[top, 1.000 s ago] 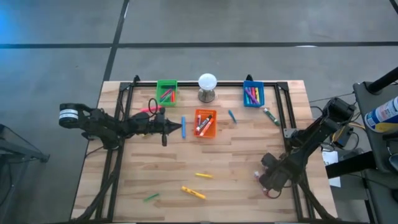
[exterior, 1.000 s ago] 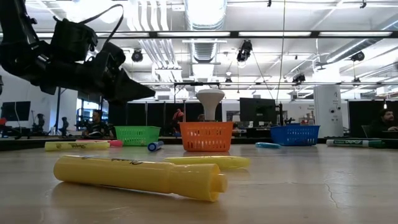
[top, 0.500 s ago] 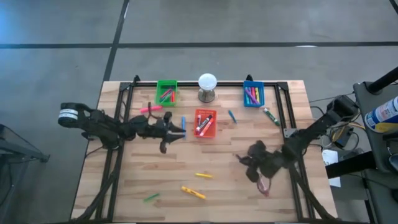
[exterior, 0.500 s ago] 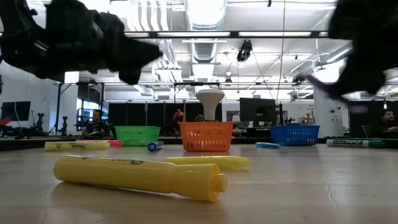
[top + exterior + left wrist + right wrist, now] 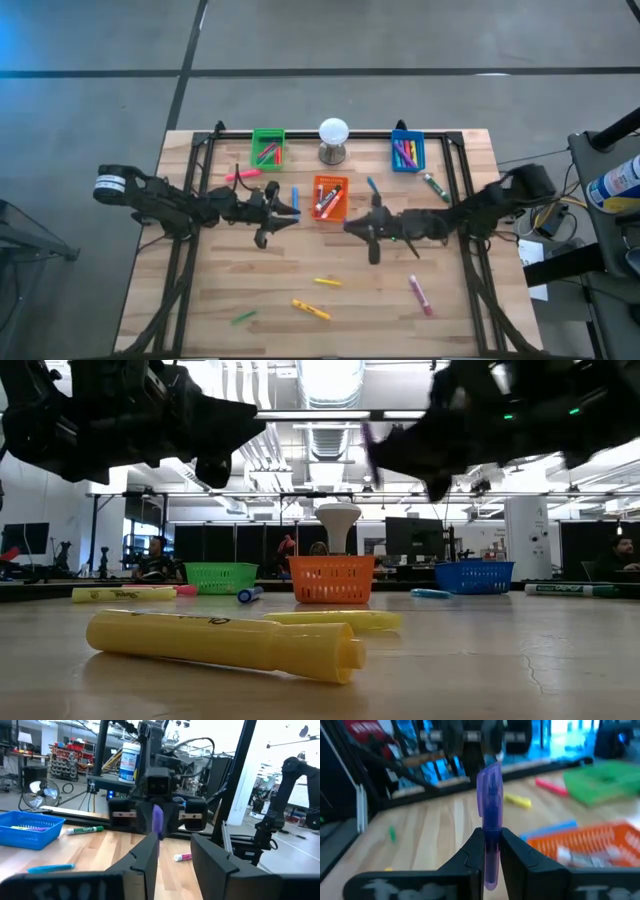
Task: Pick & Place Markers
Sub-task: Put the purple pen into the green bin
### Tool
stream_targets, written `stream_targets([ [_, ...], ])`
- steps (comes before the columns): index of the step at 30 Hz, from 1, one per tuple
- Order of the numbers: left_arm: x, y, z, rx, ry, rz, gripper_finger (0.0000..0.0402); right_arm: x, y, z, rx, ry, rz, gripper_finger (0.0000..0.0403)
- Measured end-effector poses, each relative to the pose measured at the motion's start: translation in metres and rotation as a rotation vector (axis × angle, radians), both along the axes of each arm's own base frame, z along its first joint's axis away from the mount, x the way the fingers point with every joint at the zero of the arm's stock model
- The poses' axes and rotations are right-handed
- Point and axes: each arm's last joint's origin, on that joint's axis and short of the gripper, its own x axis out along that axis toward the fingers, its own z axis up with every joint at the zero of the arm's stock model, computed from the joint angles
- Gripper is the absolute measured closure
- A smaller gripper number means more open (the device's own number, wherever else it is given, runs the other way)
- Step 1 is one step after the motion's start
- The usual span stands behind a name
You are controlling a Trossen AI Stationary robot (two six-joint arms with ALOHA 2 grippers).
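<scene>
Over the light wooden table (image 5: 200,300), two dark arms meet near its middle. The right gripper (image 5: 489,851), raised just right of the orange rectangular plastic bin (image 5: 329,198), clamps a purple capped marker (image 5: 489,800) that stands upright between its two fingers. The left gripper (image 5: 172,851), left of that bin, has its fingers apart and holds nothing. A yellow marker (image 5: 225,643) lies toward the table's front edge, a pink marker (image 5: 418,293) toward the front right corner.
</scene>
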Motion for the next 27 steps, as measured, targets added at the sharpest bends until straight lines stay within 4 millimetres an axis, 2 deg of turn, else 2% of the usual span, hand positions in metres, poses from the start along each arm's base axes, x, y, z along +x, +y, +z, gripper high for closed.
stream_targets([
  [3, 0.000, -0.001, 0.000, -0.002, 0.005, -0.007, 0.0290, 0.020, -0.007, -0.004, -0.010, -0.057, 0.046, 0.0368],
  [7, 0.001, -0.002, 0.000, -0.019, 0.009, -0.016, 0.0290, 0.048, -0.012, -0.016, -0.031, -0.034, 0.031, 0.0363],
  [12, 0.004, -0.003, -0.001, -0.021, 0.045, -0.015, 0.0290, 0.078, -0.018, -0.016, -0.035, -0.062, 0.005, 0.0361],
  [18, 0.006, -0.002, -0.002, -0.023, 0.069, 0.015, 0.0290, 0.094, -0.018, -0.007, -0.034, -0.108, 0.000, 0.0360],
  [27, 0.021, -0.003, -0.003, -0.022, 0.092, 0.024, 0.0290, 0.102, -0.017, 0.000, -0.028, -0.109, 0.047, 0.0360],
])
